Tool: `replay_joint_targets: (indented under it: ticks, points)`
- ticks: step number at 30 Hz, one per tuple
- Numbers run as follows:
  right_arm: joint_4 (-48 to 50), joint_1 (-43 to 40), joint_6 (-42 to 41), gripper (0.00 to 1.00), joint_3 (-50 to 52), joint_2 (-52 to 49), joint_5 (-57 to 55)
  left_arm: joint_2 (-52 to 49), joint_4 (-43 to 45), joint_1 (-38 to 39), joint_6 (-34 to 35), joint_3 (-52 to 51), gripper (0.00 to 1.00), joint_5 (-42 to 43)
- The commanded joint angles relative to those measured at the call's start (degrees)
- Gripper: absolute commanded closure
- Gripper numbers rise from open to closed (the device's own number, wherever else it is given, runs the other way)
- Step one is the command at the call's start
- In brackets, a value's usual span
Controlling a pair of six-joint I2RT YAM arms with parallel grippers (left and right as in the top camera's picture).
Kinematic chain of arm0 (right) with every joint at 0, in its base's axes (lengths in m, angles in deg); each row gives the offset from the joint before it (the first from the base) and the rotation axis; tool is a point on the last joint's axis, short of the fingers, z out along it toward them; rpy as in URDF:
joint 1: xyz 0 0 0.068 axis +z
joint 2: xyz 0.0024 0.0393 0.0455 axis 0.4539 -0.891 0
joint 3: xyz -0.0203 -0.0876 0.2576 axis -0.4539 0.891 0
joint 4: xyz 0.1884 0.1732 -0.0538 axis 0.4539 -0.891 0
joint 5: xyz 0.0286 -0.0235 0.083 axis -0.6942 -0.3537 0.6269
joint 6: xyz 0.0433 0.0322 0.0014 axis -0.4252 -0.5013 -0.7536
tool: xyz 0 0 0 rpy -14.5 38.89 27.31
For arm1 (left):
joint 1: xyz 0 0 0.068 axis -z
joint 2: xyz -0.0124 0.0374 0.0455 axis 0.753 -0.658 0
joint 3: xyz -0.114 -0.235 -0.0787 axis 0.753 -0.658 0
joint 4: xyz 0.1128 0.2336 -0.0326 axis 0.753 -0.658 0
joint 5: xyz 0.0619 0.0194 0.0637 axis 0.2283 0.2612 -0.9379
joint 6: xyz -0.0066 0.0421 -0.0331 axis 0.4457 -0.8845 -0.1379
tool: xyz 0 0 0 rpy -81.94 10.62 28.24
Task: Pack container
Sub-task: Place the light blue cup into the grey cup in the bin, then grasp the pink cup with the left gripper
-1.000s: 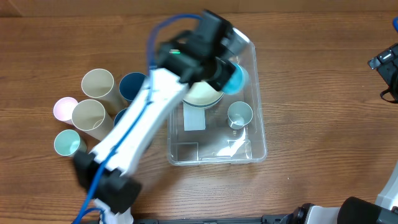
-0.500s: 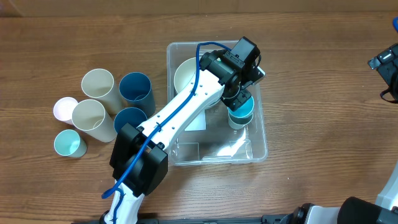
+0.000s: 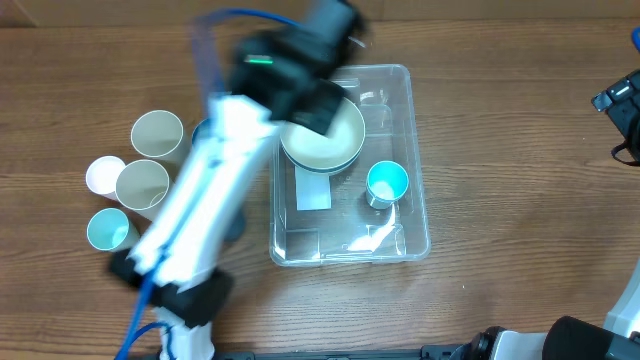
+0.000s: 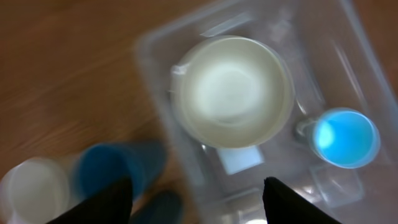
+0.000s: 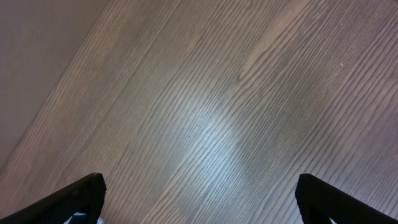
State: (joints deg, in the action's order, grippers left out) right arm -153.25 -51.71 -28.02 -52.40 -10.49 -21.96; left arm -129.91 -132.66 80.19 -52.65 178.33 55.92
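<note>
1. The left gripper [image 4: 194, 202] is spread wide with nothing between its fingers. It hangs above the left part of the cream bowl in the container, and the left arm is too blurred in the overhead view to place more exactly.
2. The right gripper [image 5: 199, 200] is also wide apart and empty. It sits over bare wood at the far right, well apart from everything.
3. The large clear plastic rectangular container with rounded corners [image 3: 415, 215] sits mid-table on the brown wooden table [image 3: 500, 80]. A white rectangular label [image 3: 312, 188] shows on its floor.
4. Inside it, a wide cream round bowl [image 3: 322, 135] fills the far end. A small bright-blue plastic cup [image 3: 387, 182] stands upright just beside the bowl, near the right wall. The near end is unfilled.
5. Loose cups stand left of the container:
   - two tall beige cups [image 3: 157, 133]
   - a small pink-white cup [image 3: 103, 175]
   - a small pale-teal cup [image 3: 108, 229]
   - two dark-blue cups [image 4: 118, 169] just beside the container wall, seen from the left wrist
6. Packing looks partly done, and the left arm seems to be between placements.
7. The next move probably calls for a grip on the rim of one loose cup. The cup must then clear the container wall and be set upright or nested in the open near end, without knocking the blue cup.
</note>
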Motion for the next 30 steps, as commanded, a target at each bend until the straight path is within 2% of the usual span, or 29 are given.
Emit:
replay_joint_targets:
  ticks: [1, 7, 10, 12, 15, 19, 25, 30]
  points:
    - [0.24, 0.11, -0.07, 0.0, -0.02, 0.04, 0.04, 8.52, -5.03, -17.16, 13.31, 2.34, 0.25, -6.97]
    - [0.26, 0.11, -0.07, 0.0, -0.02, 0.04, 0.04, 7.87, -5.62, -49.11, 14.01, -3.85, 0.21, 3.72]
    - [0.24, 0.11, -0.07, 0.0, -0.02, 0.04, 0.04, 5.16, -5.35, -58.95, 13.88, -10.62, 0.21, 5.49]
    - [0.26, 0.11, -0.07, 0.0, -0.02, 0.04, 0.04, 3.32, -1.81, -63.91, 9.84, -17.84, 0.24, 11.32]
    - [0.24, 0.11, -0.07, 0.0, -0.02, 0.04, 0.04, 2.01, 4.76, -66.31, 6.73, -26.69, 0.28, 15.23]
    - [0.26, 0.11, -0.07, 0.0, -0.02, 0.04, 0.02, 0.37, 15.02, -65.51, 4.48, -38.27, 0.32, 15.67]
    - [0.26, 0.11, -0.07, 0.0, -0.02, 0.04, 0.04, 0.37, 26.43, -64.24, 2.4, -46.82, 0.32, 15.21]
    - [0.24, 0.11, -0.07, 0.0, -0.02, 0.04, 0.04, 0.37, 33.29, -64.15, 2.43, -54.18, 0.35, 15.19]
